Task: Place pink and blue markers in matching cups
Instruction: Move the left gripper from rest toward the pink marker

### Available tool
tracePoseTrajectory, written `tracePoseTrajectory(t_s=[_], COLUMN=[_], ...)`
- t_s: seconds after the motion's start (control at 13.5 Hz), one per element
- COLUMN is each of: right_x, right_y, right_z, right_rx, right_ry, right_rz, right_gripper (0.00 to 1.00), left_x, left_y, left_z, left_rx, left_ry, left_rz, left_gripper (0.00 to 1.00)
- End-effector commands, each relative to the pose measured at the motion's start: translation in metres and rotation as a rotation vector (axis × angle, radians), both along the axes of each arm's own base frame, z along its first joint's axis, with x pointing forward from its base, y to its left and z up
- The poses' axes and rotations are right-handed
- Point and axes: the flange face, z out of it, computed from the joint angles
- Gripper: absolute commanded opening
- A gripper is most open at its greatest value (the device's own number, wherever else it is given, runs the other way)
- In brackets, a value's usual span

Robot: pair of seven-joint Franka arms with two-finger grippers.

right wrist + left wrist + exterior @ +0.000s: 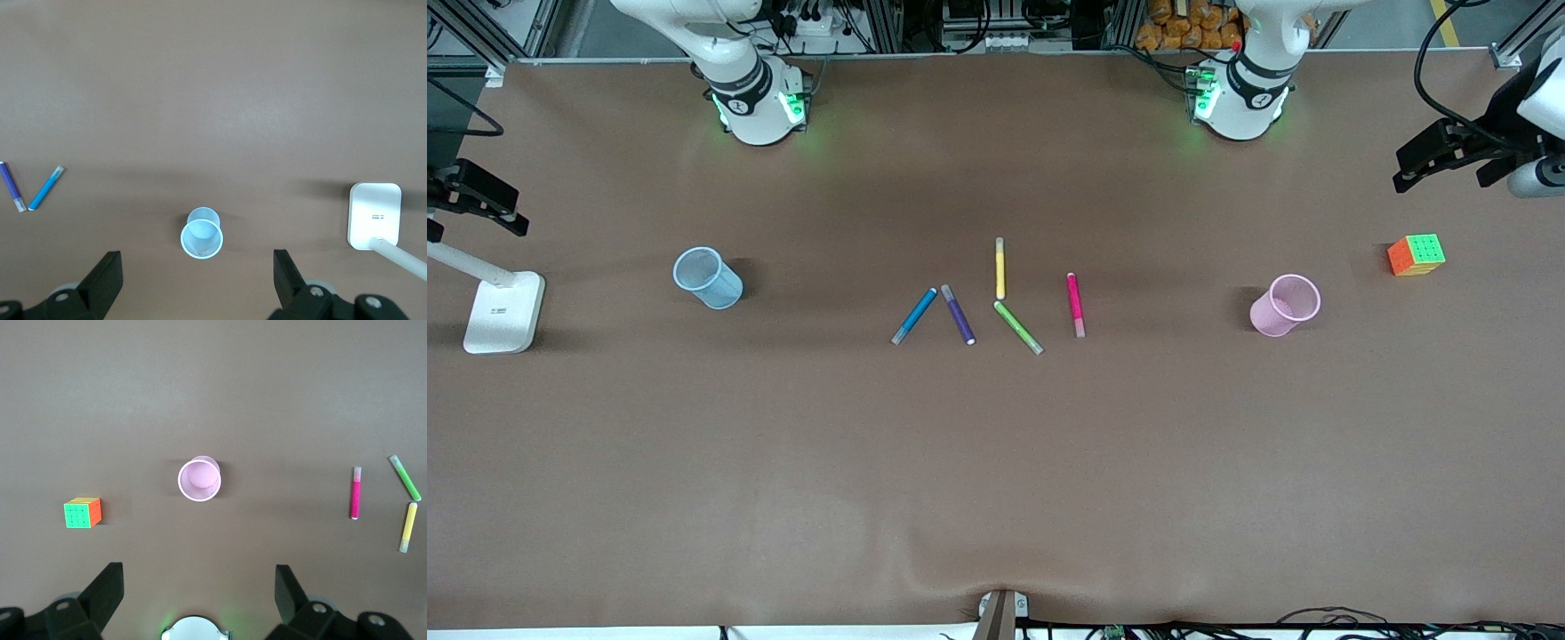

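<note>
Midway along the table [996,462], between the blue cup [707,277] and pink cup [1285,305], lie the pink marker [1076,304] and blue marker [914,316], light, stiff, likely slippery, best pinched mid-barrel, while the left gripper [199,587] and right gripper [197,270] hover high over their cups, jaws spread.

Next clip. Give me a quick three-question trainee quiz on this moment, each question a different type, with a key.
1. True or false: the pink marker already stands in the pink cup.
2. Which marker lies right beside the blue marker? A) yellow B) purple C) green
3. Fill in: the blue cup stands toward the ____ arm's end of the table.

Key:
1. False; it lies on the table among the other markers.
2. B, the purple marker.
3. Right. The left gripper and right gripper are both open, each over its cup.
</note>
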Motion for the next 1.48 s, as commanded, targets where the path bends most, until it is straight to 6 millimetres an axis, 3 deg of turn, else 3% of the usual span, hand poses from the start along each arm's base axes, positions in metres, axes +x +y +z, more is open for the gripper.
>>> tracePoseTrajectory(t_s=[0.0, 0.3, 0.52, 0.74, 0.96, 1.4], right_x=[0.0, 0.0, 0.0, -0.002, -0.001, -0.001], right_y=[0.002, -0.001, -0.001, -0.002, -0.003, -0.004], right_z=[0.003, -0.001, -0.001, -0.002, -0.003, -0.004], right_rx=[-0.023, -0.027, -0.027, -0.025, -0.025, -0.025], right_ry=[0.013, 0.021, 0.021, 0.033, 0.034, 0.037], right_rz=[0.001, -0.073, -0.074, -0.129, -0.133, -0.133], right_gripper=[1.0, 1.0, 1.0, 1.0, 1.0, 1.0], left_x=[-0.001, 0.004, 0.009, 0.027, 0.039, 0.063], left_y=[0.0, 0.003, -0.002, -0.014, -0.049, -0.104], left_z=[0.007, 0.004, -0.009, -0.052, -0.086, -0.177], left_rx=[-0.008, -0.007, -0.041, -0.099, -0.118, -0.105], left_ry=[0.003, 0.007, 0.041, 0.152, 0.221, 0.379], left_rz=[-0.02, -0.013, -0.021, -0.025, -0.078, -0.107], left_gripper=[1.0, 1.0, 1.0, 1.0, 1.0, 1.0])
